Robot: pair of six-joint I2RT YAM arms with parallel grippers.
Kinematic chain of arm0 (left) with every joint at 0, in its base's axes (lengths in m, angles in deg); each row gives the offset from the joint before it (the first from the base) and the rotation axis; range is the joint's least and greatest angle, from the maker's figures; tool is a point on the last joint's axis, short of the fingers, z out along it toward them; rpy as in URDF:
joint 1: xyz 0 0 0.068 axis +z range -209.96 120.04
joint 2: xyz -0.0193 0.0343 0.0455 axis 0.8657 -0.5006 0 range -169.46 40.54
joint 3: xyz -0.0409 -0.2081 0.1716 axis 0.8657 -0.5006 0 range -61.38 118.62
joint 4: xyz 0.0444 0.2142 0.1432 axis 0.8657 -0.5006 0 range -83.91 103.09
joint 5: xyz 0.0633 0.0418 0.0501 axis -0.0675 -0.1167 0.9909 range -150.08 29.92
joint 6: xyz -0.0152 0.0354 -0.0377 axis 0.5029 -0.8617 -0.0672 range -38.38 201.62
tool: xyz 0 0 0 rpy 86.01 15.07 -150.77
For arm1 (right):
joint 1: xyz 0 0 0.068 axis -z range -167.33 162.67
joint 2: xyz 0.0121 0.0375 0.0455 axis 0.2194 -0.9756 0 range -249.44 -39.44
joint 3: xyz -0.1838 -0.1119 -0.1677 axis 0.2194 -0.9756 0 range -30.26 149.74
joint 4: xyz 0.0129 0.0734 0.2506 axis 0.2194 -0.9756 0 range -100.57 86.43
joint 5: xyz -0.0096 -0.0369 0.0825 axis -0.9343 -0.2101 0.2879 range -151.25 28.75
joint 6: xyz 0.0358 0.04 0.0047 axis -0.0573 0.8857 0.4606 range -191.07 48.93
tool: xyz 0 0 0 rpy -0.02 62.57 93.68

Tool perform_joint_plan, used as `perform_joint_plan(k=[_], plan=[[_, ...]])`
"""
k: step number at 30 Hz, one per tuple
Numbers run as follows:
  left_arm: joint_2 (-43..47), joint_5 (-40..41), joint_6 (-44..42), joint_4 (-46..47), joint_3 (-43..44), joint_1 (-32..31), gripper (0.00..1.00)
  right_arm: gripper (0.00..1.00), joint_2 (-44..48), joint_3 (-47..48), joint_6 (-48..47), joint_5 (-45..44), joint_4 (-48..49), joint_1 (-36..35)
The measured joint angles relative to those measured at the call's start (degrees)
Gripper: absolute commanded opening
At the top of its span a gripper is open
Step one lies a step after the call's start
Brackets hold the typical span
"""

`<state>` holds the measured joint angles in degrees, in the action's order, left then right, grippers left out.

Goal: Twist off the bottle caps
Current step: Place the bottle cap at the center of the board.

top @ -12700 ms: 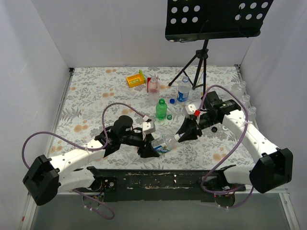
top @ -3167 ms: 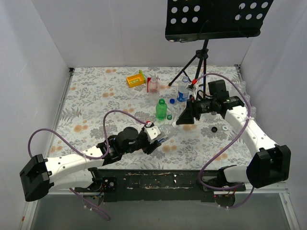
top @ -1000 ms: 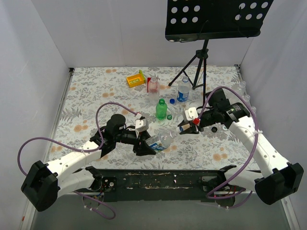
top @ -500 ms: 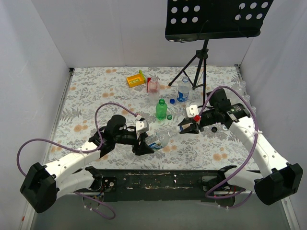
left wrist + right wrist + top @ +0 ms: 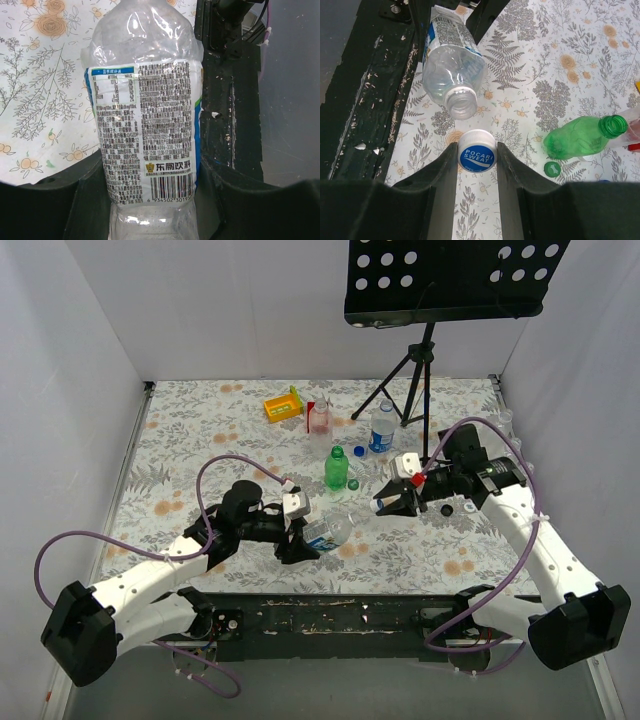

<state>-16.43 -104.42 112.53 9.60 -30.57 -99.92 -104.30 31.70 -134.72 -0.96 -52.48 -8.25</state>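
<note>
My left gripper [image 5: 300, 538] is shut on a clear bottle [image 5: 328, 530] with a blue and white label, held tilted low over the table. In the left wrist view the bottle [image 5: 145, 100] fills the gap between the fingers [image 5: 90, 200]. Its neck [image 5: 461, 104] is open, with no cap on it. My right gripper [image 5: 385, 502] is shut on a white cap [image 5: 477, 151] with a blue Pocari Sweat top. The cap hangs a short way in front of the open neck, apart from it.
A green bottle [image 5: 337, 468] stands uncapped behind the held bottle, its green cap [image 5: 551, 168] on the cloth beside it. Further back are a pinkish bottle [image 5: 319, 418], a clear blue-labelled bottle [image 5: 382, 427], a blue cap [image 5: 359, 451], a yellow box [image 5: 284, 404] and a tripod stand [image 5: 415, 370].
My right gripper has drawn slightly back and up from the bottle's neck with the cap in it. The left arm and its bottle have shifted only a little.
</note>
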Motion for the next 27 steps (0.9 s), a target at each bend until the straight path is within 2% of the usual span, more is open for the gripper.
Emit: perform_joint_plan(k=[7,15,27], plan=[[2.16,3.32,-0.07,-0.02,-0.13,0.0,0.0,0.05,1.73,-5.79,7.13,-1.01,6.27,0.35],[11.17,11.65,-0.04,1.81,-3.21,0.0,0.0,0.06,0.83,-13.7,16.13,-11.85,15.85,0.33],[19.41,22.58,-0.04,5.03,-6.62,0.0,0.0,0.09,-13.22,-14.27,20.04,-31.43,25.62,-5.86]])
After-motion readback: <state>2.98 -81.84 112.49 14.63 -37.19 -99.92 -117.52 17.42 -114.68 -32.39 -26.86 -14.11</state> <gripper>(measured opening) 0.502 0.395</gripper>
